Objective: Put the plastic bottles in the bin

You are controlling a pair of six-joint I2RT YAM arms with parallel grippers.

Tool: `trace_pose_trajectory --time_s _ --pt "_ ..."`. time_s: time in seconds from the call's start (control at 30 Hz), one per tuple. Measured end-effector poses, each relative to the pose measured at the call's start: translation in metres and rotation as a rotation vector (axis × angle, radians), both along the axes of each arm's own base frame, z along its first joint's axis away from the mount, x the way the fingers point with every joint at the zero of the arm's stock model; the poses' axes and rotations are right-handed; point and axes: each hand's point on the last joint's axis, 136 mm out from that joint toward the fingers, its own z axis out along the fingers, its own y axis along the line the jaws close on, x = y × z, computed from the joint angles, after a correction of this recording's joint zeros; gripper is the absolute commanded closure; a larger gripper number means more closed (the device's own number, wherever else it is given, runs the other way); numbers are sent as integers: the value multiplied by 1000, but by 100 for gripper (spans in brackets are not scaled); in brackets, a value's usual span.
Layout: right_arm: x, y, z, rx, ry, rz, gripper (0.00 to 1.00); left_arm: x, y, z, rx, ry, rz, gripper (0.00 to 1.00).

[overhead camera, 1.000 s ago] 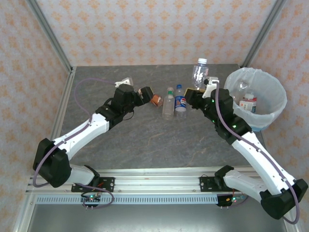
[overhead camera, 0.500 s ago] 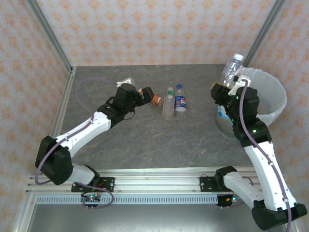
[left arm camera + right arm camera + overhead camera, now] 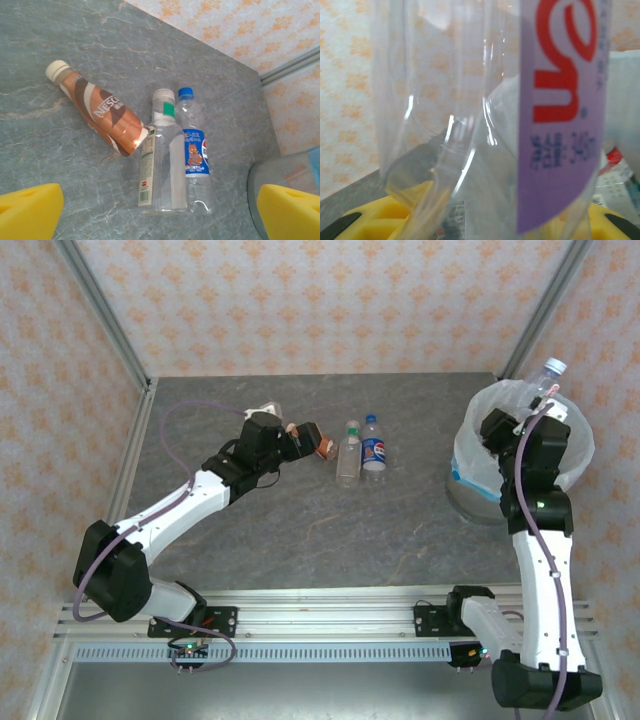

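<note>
Clear glossy bottle (image 3: 470, 125), round bag-lined bin (image 3: 468, 455)

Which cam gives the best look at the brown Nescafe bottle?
Left wrist: the brown Nescafe bottle lies on its side, whole and unobstructed, label readable. Top external shows it small and partly hidden behind the open left gripper.

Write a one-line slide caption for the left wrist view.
Open left gripper facing three lying bottles: brown Nescafé bottle, clear white-capped bottle, blue-capped Pepsi bottle.
</note>
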Motion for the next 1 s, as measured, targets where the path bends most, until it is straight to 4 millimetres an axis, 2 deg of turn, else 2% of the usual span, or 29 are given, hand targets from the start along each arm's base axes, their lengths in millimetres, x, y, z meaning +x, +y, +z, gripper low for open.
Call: trace_pose_trajectory --time_s 0.17,0.37,0.43,0.6,0.7,1.0 --pt "11 -29 -7 -3 15 -85 64 -3 0 10 -11 -41 -19 0" --pt "23 -56 -27 6 69 -154 60 -5 1 19 -9 -69 -29 0" --pt "24 -61 -33 9 82 -165 52 -5 1 19 -7 -69 -30 0" --pt "31 -65 -52 14 153 -172 22 -5 1 19 -5 -70 -31 0" --pt "28 -68 -64 14 203 -188 12 -5 0 18 -3 -69 -32 0" --pt "15 -74 -60 -10 243 -236 6 -2 -1 7 10 -45 -33 0"
